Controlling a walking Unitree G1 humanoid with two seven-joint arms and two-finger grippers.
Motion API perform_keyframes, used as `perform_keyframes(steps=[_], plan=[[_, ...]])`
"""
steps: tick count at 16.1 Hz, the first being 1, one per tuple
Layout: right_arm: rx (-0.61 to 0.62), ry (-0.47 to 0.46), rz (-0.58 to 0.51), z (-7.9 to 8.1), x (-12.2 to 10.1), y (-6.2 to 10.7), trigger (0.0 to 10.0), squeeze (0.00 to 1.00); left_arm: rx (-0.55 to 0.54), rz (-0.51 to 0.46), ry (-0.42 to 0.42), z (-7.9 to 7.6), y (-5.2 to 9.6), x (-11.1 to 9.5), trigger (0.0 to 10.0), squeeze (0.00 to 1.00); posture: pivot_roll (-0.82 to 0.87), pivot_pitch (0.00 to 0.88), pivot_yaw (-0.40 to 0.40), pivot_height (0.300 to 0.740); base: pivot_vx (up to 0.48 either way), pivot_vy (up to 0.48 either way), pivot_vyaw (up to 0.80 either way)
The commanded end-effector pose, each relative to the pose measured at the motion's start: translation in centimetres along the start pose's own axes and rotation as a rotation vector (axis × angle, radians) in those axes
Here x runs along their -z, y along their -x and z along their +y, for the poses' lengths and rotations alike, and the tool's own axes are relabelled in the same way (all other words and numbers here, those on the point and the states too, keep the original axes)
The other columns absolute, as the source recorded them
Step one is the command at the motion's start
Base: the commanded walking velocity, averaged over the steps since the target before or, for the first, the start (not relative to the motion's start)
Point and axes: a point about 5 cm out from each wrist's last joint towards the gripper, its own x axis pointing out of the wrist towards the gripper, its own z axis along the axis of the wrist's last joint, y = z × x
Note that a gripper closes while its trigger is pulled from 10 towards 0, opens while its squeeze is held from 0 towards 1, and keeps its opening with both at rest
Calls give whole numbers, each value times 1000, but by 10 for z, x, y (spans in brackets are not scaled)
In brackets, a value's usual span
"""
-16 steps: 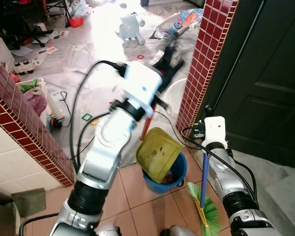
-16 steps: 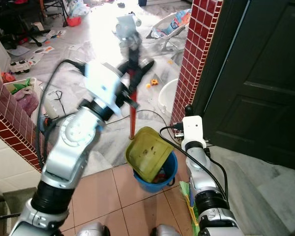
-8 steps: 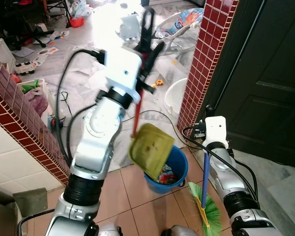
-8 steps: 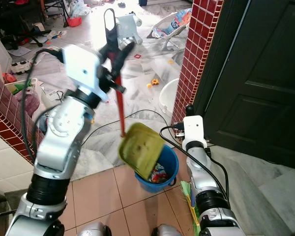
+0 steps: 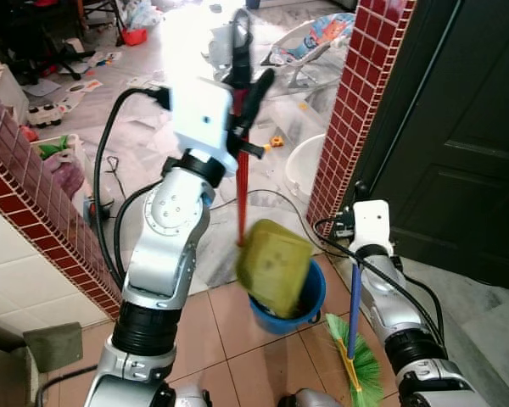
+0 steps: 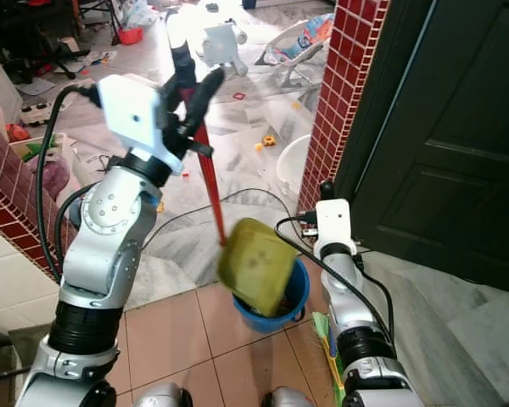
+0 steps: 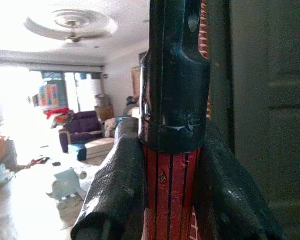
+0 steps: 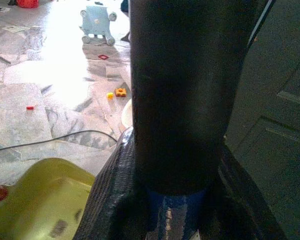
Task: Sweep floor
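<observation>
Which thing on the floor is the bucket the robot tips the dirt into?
Find the red tiled pillar beside the dark door. At its foot, on the orange tiles, sits the blue bucket, under the yellow dustpan that the left claw holds by a red handle. It is round and bright blue, unlike the white tub behind.

Yellow-green dustpan [image 5: 276, 264] on a long red handle [image 5: 242, 199] is hanging tilted right above the blue bucket [image 5: 304, 298]. Broom [image 5: 353, 339] with a blue stick stands upright, green bristles down on the terracotta floor tiles [image 5: 237, 356], just beside the bucket.
</observation>
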Motion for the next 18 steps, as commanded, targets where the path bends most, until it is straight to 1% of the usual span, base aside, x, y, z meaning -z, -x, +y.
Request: perform_keyframes(steps=[1, 2, 3, 4, 5, 6, 8, 9, 10, 11, 12, 13, 15, 16, 17, 18], plan=[[-8, -3, -7, 2, -3, -2, 10000, 0, -86, -124, -25, 16, -4, -27, 10000, 0, -57, 0, 26, 740, 0, 0, 0], [-9, -2, -6, 2, -3, -2, 10000, 0, -179, -179, -52, 32, -7, -39, 10000, 0, -56, 0, 25, 740, 0, 0, 0], [-11, -1, -7, 2, -2, -2, 10000, 0, -231, -217, -84, 42, -9, -49, 10000, 0, -56, 0, 25, 740, 0, 0, 0], [-12, -1, -6, 3, -2, -2, 10000, 0, -259, -239, -100, 49, -10, -56, 10000, 0, -54, 0, 24, 740, 0, 0, 0], [-16, -2, -8, 4, -3, -3, 10000, 0, -310, -277, -149, 66, -13, -70, 10000, 0, -51, 0, 22, 740, 0, 0, 0], [-16, -3, -8, 4, -3, -3, 10000, 0, -321, -278, -170, 70, -13, -71, 10000, 0, -50, 0, 22, 740, 0, 0, 0], [-19, -4, -10, 5, -4, -4, 10000, 0, -362, -244, -250, 83, -9, -66, 10000, 0, -49, 0, 22, 740, 0, 0, 0], [-19, -5, -10, 5, -4, -4, 10000, 0, -392, -183, -307, 94, -1, -53, 10000, 0, -49, 0, 22, 740, 0, 0, 0], [-19, -6, -10, 5, -4, -4, 10000, 0, -405, -154, -331, 98, 5, -46, 10000, 0, -49, 0, 22, 740, 0, 0, 0], [-20, -6, -11, 4, -3, -3, 10000, 0, -415, -69, -365, 100, 16, -25, 10000, 0, -47, 0, 18, 740, 0, 0, 0], [-21, -6, -10, 4, -3, -3, 10000, 0, -409, 21, -389, 99, 30, -2, 10000, 0, -47, 0, 15, 740, 0, 0, 0], [-22, -5, -10, 4, -3, -3, 10000, 0, -399, 61, -403, 97, 37, 10, 10000, 0, -47, 0, 14, 740, 0, 0, 0], [-25, -4, -10, 4, -3, -3, 10000, 0, -372, 157, -399, 92, 54, 37, 10000, 0, -48, 0, 12, 740, 0, 0, 0], [-26, -3, -10, 4, -3, -3, 10000, 0, -331, 213, -367, 87, 63, 52, 10000, 0, -50, 0, 10, 740, 0, 0, 0], [-28, -2, -11, 4, -3, -4, 10000, 0, -232, 280, -281, 78, 73, 70, 10000, 0, -54, 0, 10, 740, 0, 0, 0], [-29, -2, -13, 4, -3, -4, 10000, 0, -40, 381, -181, 57, 83, 93, 10000, 0, -55, 0, 12, 740, 0, 0, 0]])
